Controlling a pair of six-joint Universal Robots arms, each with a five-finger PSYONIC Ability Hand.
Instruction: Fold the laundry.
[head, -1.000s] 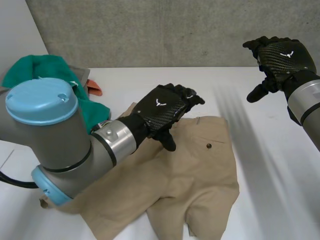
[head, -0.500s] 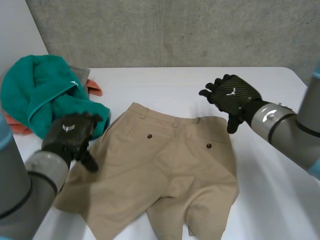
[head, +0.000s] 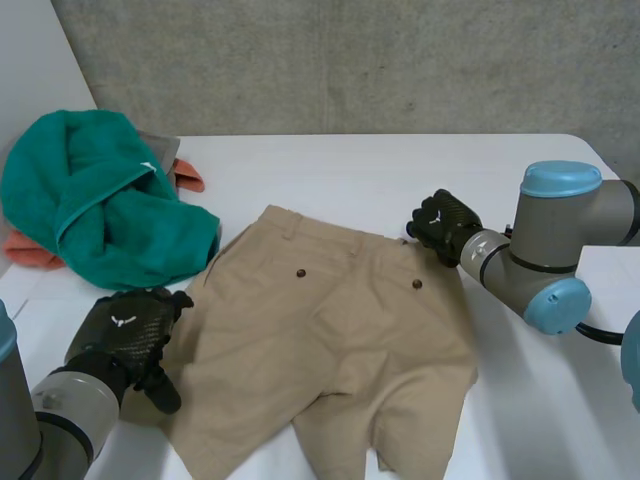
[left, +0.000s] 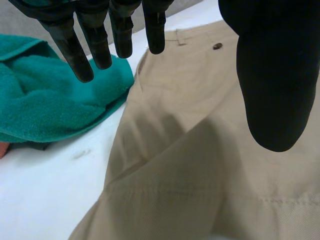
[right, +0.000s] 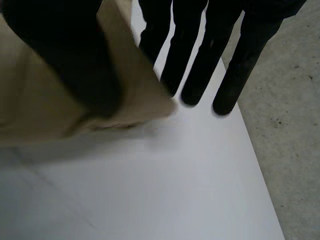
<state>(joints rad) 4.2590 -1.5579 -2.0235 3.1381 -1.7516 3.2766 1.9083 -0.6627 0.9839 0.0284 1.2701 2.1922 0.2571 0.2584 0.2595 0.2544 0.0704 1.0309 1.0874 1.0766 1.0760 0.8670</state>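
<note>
1. Right now a pair of khaki shorts (head: 340, 320) lies spread out on the white surface (head: 350, 160), roughly in its middle. The waistband points toward the far wall and the legs toward the robot.
2. The left hand (head: 125, 338) is at the near left side of the shorts, by the outer edge of that leg.
3. Seen from its own wrist, the left hand's fingers (left: 82, 47) are straight and set well apart from the thumb (left: 272, 85). They hang above the tan cloth with nothing between them, so the hand is wide open.
4. The right hand (head: 444, 222) is at the far right corner of the waistband.
5. From the right wrist, the thumb (right: 65, 60) lies over that corner and the fingers (right: 200, 65) run behind it. The corner is pinched between them and sits a little raised off the surface.
6. A dark button (head: 417, 285) shows on the shorts near the right hand.
7. A bunched teal towel (head: 100, 210) sits at the far left of the surface, just beside the shorts, with an orange cloth (head: 30, 250) poking out from under it.
8. A grey concrete wall (head: 350, 60) stands behind the surface.
</note>
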